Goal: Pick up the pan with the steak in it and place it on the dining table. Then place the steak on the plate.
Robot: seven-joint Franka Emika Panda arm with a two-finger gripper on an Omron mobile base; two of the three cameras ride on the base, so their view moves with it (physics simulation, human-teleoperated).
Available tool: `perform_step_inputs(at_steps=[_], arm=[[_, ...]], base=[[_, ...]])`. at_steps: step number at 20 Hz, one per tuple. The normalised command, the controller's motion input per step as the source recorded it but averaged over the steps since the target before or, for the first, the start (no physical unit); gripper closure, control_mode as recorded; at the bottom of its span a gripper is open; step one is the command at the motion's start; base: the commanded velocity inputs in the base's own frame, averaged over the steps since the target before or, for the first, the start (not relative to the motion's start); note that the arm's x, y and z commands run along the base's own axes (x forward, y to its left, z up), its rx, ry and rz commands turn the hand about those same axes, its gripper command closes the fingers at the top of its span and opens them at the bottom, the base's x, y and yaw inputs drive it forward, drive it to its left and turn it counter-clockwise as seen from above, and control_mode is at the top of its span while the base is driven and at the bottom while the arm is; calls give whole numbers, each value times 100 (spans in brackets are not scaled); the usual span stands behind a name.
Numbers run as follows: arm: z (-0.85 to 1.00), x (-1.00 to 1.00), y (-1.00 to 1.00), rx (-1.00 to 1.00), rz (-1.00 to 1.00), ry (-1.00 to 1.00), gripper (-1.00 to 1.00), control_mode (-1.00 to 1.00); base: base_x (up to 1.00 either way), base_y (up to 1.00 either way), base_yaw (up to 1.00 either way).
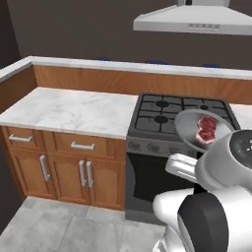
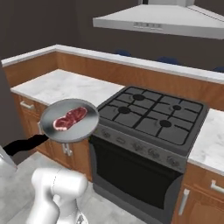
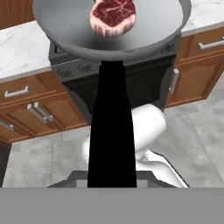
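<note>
The robot's gripper (image 3: 111,175) is clamped shut on the straight black handle of the small round grey metal frying pan (image 2: 70,120). The pan sticks straight out ahead of the gripper. It hangs in the air in front of the black stove (image 2: 153,116), off the burners and above the floor. The flat red-pink steak with white marbling (image 3: 113,16) lies inside the pan, around the middle.

The step in hand looks like carrying the pan to the dining table. Three dark blue stool tops (image 1: 156,62) peek up behind the raised marble ledge (image 1: 123,66) beyond the stove, so the table may be that way.

To do this well, the robot should keep the pan flat. If the far end dips, the steak could slide out. It should move slowly and turn gently. The grip should stay tight, because the pan is heavy at the far end of a long handle. The pan should also stay clear of the grey range hood (image 2: 162,19) above.
</note>
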Motion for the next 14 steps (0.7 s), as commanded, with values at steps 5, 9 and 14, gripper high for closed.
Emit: perform_step_inputs(at_steps=[5, 9, 14], arm=[[0, 0, 0, 0, 0, 0, 100, 100], [0, 0, 0, 0, 0, 0, 100, 100], [0, 0, 0, 0, 0, 0, 100, 100]], base=[[-16, -1, 48], [-5, 0, 50], [-1, 0, 49]])
